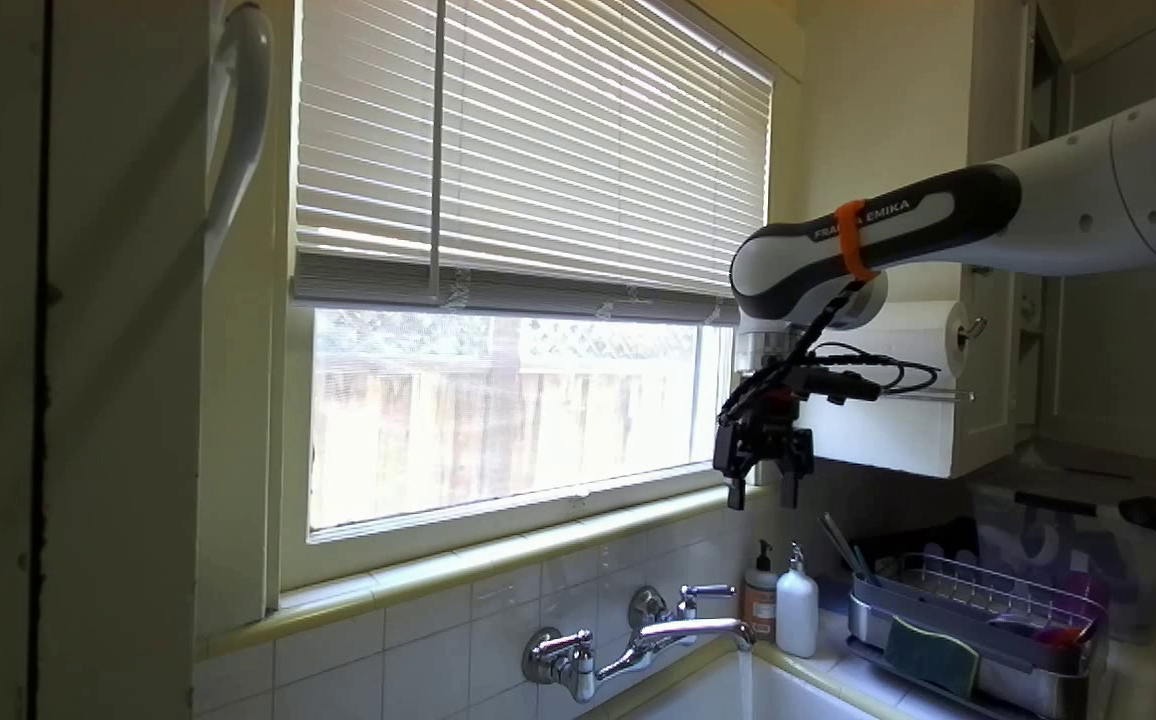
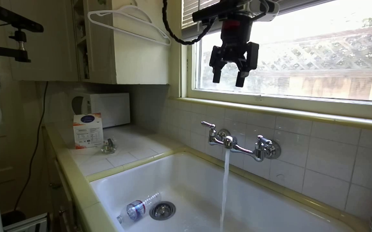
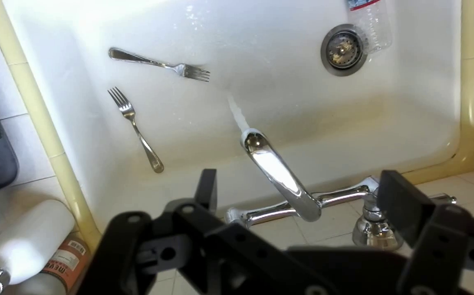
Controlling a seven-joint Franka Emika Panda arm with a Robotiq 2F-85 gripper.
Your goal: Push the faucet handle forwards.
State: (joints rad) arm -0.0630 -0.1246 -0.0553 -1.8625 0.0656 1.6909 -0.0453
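The chrome faucet (image 1: 698, 628) is mounted on the tiled wall, and water runs from its spout in all views. It carries two short chrome lever handles, one at each end; these faucet handles show in both exterior views (image 1: 706, 592) (image 2: 208, 124) (image 2: 264, 140). In the wrist view one faucet handle (image 3: 443, 199) pokes out past the right finger; the other is hidden behind the gripper. My gripper (image 1: 763, 495) is open and empty. It hangs fingers-down above the faucet in front of the window (image 2: 228, 79), apart from both handles. In the wrist view its fingers (image 3: 301, 182) frame the spout from above.
The white sink (image 2: 189, 167) below holds a plastic bottle (image 2: 136, 210) and two forks (image 3: 159, 65) (image 3: 134, 127). A white bottle (image 1: 797, 608), a brown-labelled bottle (image 1: 760, 600) and a dish rack (image 1: 978, 620) stand beside it. The window sill (image 2: 269, 110) runs behind the gripper.
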